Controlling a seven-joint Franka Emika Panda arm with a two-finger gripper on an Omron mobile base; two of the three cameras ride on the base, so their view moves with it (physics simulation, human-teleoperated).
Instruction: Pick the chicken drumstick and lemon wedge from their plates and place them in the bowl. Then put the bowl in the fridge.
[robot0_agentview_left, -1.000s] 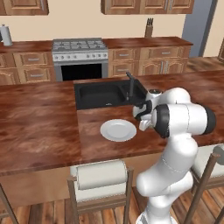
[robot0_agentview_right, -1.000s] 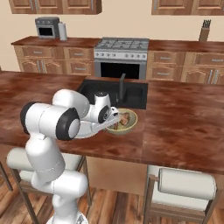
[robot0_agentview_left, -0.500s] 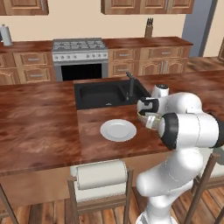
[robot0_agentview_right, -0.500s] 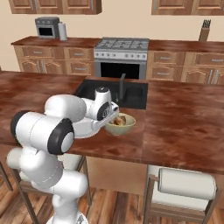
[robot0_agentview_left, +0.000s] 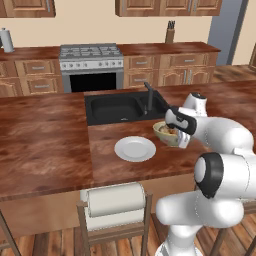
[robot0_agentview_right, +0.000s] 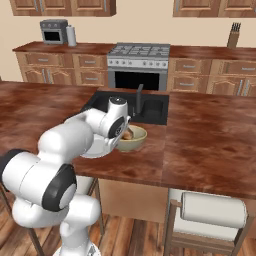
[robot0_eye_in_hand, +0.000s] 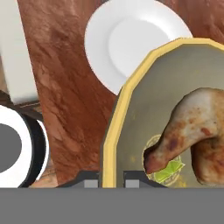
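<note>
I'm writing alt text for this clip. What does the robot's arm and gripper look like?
The arm is built of glossy white, rounded, bulbous segments with dark grey to black rings at the joints. It ends in a white hand with a dark band, carrying the gripper, whose two small finger tips are dark grey and blocky. No loose cables are visible.

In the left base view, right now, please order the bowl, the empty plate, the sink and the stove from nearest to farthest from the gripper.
1. Bowl: at the gripper, whose fingers straddle its rim.
2. Plate: on the counter just left of the bowl.
3. Sink: behind the plate, set into the counter.
4. Stove: at the back wall, farthest.
</note>
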